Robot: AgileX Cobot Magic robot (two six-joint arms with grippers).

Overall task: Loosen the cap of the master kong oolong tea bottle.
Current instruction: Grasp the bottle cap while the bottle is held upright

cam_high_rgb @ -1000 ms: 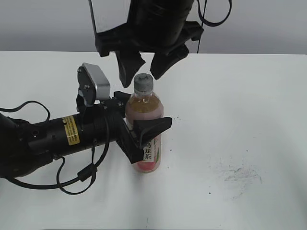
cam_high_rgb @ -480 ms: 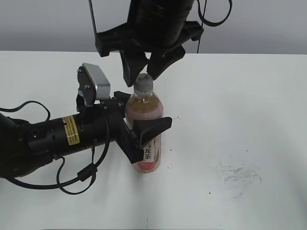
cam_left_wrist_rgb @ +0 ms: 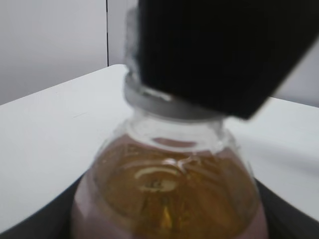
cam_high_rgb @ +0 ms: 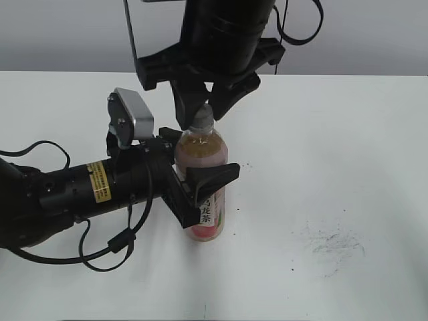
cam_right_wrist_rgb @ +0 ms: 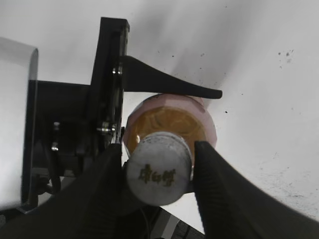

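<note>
The master kong oolong tea bottle (cam_high_rgb: pixel 200 150) stands upright on the white table (cam_high_rgb: pixel 348 147), amber tea showing above its pink-and-white label. My left gripper (cam_high_rgb: pixel 200 170) is shut on the bottle's body from the left, one finger (cam_right_wrist_rgb: pixel 169 85) on each side. My right gripper (cam_high_rgb: pixel 202 120) comes down from above and is shut on the cap (cam_right_wrist_rgb: pixel 158 174), its black fingers (cam_right_wrist_rgb: pixel 224 199) pressing both sides. The cap is grey-white with a faint mark on top. In the left wrist view the bottle shoulder (cam_left_wrist_rgb: pixel 169 189) fills the frame, and a black right finger (cam_left_wrist_rgb: pixel 219 50) hides most of the cap (cam_left_wrist_rgb: pixel 149 99).
The left arm (cam_high_rgb: pixel 73 190) lies low across the table's left side with a looped cable (cam_high_rgb: pixel 110 251) beside it. Dark scuff marks (cam_high_rgb: pixel 334 244) show on the table at the right. A grey wall runs behind the table's far edge.
My right gripper has come down over the bottle top and its fingers have closed from wide apart onto the cap. The left gripper and bottle have not moved.
</note>
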